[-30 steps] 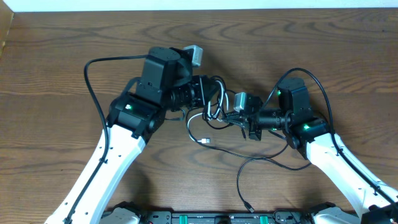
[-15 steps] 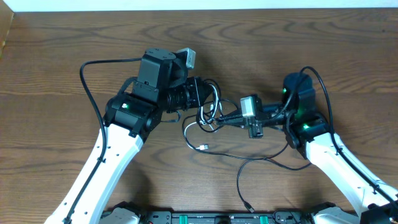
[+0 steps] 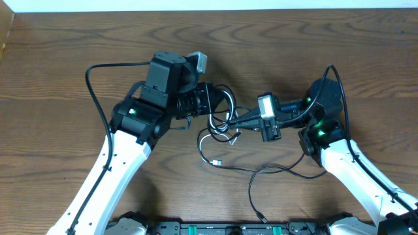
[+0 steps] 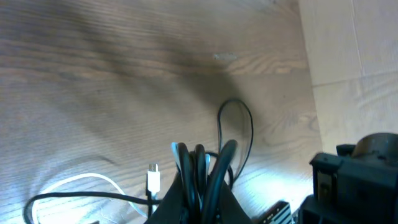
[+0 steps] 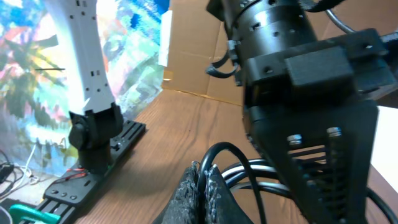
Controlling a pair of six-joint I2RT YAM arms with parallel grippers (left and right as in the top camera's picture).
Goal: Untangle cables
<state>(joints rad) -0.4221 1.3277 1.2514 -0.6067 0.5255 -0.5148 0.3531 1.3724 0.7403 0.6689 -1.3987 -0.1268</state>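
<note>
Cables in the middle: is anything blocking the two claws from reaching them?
Nothing visible. The left gripper and the right gripper are both shut on the cables, meeting at the tangle.

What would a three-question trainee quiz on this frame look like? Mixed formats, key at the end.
1. True or false: the left gripper and the right gripper both stand open.
2. Pick one. The white cable's plug is: A) clamped in the right gripper; B) free, outside both grippers; C) pushed into a socket.
3. Fill in the colour: the right gripper pinches a ___ cord.

Key: 1 false, both are shut on cables. 2 B. 3 black.
</note>
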